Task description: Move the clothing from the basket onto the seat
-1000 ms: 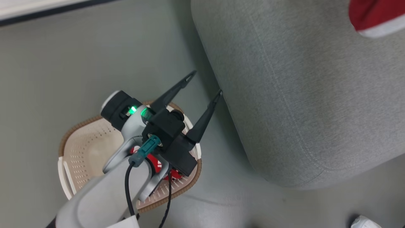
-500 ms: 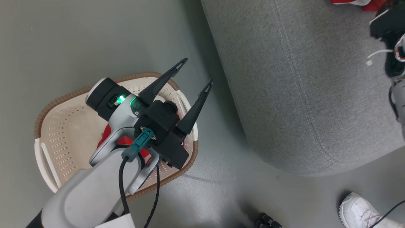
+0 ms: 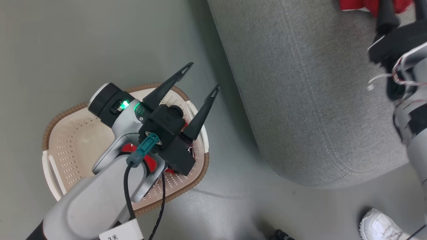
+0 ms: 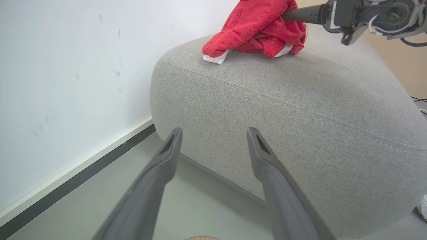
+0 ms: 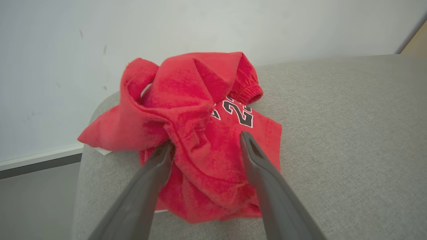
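Note:
The cream basket [image 3: 66,115] stands on the floor left of the grey seat [image 3: 317,100]. Red clothing [image 3: 150,162] lies inside it, mostly hidden under my left arm. My left gripper [image 3: 202,76] hovers open over the basket's far rim, holding nothing, and points at the seat's side [image 4: 300,116]; in its own view the left gripper [image 4: 214,131] is empty. A crumpled red garment [image 5: 200,133] with dark numbers lies on the seat top [image 5: 350,133]. My right gripper [image 5: 206,140] is open, its fingers straddling that garment [image 4: 257,30].
A person's white shoe [image 3: 380,226] is on the grey floor at the lower right, near the seat's corner. A white wall with a dark baseboard [image 4: 66,186] runs behind the seat.
My right gripper has opened and the red garment now rests on the seat. The right arm shows further into the head view, which has shifted. The left arm stays over the basket.

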